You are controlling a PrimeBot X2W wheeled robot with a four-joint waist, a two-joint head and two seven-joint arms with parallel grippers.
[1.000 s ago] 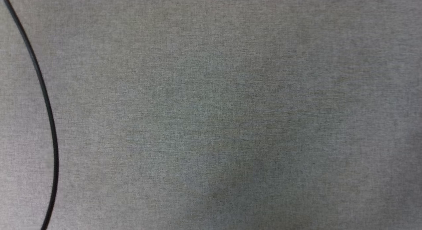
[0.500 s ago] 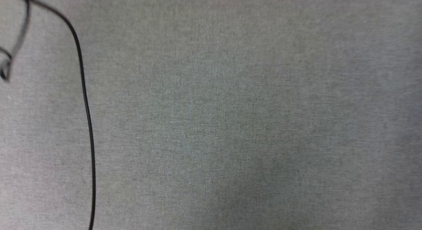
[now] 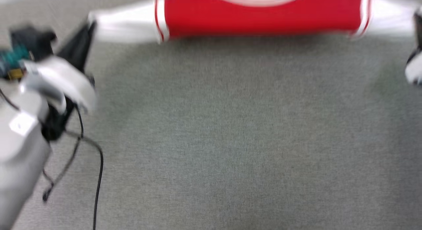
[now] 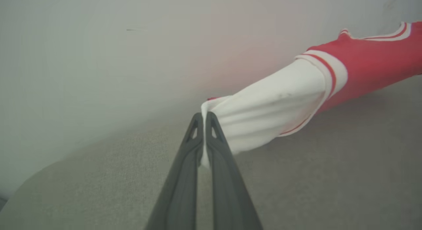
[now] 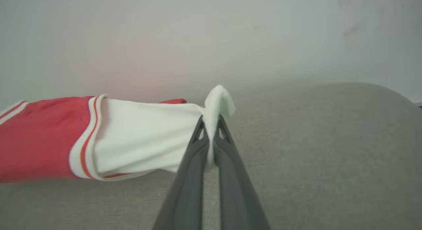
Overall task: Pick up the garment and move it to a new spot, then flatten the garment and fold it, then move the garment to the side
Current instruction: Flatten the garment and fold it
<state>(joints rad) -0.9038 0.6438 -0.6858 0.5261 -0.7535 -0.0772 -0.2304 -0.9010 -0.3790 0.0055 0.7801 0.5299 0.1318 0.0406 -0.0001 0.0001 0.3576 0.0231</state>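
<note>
Red jersey T-shirt (image 3: 263, 15) stretched between both tools, one white sleeve (image 4: 273, 104) clamped at its end by the left tool (image 4: 204, 116), the other sleeve (image 5: 145, 137) pinched by the right tool (image 5: 211, 121), grey table (image 3: 230, 141) seen beneath the tools, black cable (image 3: 99, 177) trailed behind the left tool.

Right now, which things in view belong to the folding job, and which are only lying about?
Part of the job: the garment, red with white sleeves; the left gripper, shut on one sleeve; the right gripper, shut on the other sleeve.
Just lying about: a black cable on the grey surface.
</note>
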